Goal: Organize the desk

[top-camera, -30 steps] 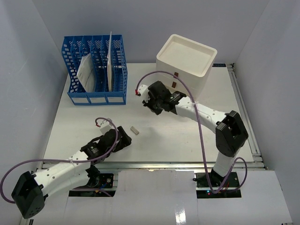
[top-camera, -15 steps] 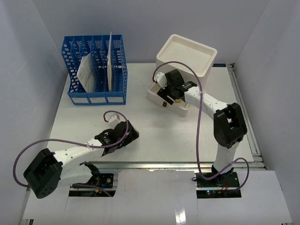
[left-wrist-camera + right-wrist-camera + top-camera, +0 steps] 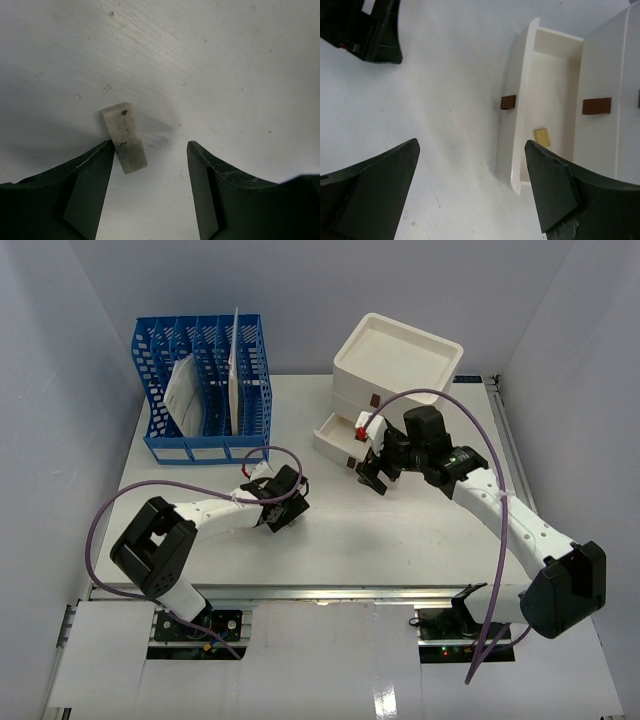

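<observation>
The desk (image 3: 400, 540) is a big flat white top, dull and a little scratched. It lies under both arms, with a metal rail down its right side. At its far left stands a blue plastic file rack (image 3: 205, 448) full of little holes, with white papers (image 3: 183, 392) in its slots. At the far right sits a white drawer box (image 3: 400, 365) with round corners. Its lowest drawer (image 3: 515, 130) stands open. It is a smooth cream tray with a small brown tab (image 3: 508, 102) on its front and a flat yellow square (image 3: 541, 137) lying inside. The right gripper (image 3: 471, 145) hangs just in front of that drawer, its dark jaws wide apart with nothing between them. The left gripper (image 3: 150, 150) is low over the middle of the desk, and its jaws are apart too. A small pale block (image 3: 125, 137), long and flat with soft corners and dirty specks, lies on the desk between them, right beside one finger.
</observation>
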### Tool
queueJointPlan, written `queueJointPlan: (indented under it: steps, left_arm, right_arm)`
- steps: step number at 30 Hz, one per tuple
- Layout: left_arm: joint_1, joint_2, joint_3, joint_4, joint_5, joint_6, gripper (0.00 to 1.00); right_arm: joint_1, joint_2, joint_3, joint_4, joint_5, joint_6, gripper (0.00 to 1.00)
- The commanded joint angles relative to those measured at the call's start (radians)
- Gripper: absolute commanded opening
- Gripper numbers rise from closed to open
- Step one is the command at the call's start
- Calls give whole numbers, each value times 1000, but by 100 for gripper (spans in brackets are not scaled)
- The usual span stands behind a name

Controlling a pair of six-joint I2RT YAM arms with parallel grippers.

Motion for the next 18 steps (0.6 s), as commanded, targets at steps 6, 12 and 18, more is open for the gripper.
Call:
queueJointPlan:
  steps: [6, 12, 18]
  left_arm:
    - [20, 179, 86, -205, 15, 4, 70]
    - [20, 246, 97, -255, 39, 86, 58]
    - [20, 228, 85, -248, 61, 157, 45]
  right_arm:
    - [-60, -117, -217, 80, -183, 28, 92]
    - [-108, -182, -266, 88, -276, 32, 92]
    - [-145, -218, -287, 86, -318, 25, 92]
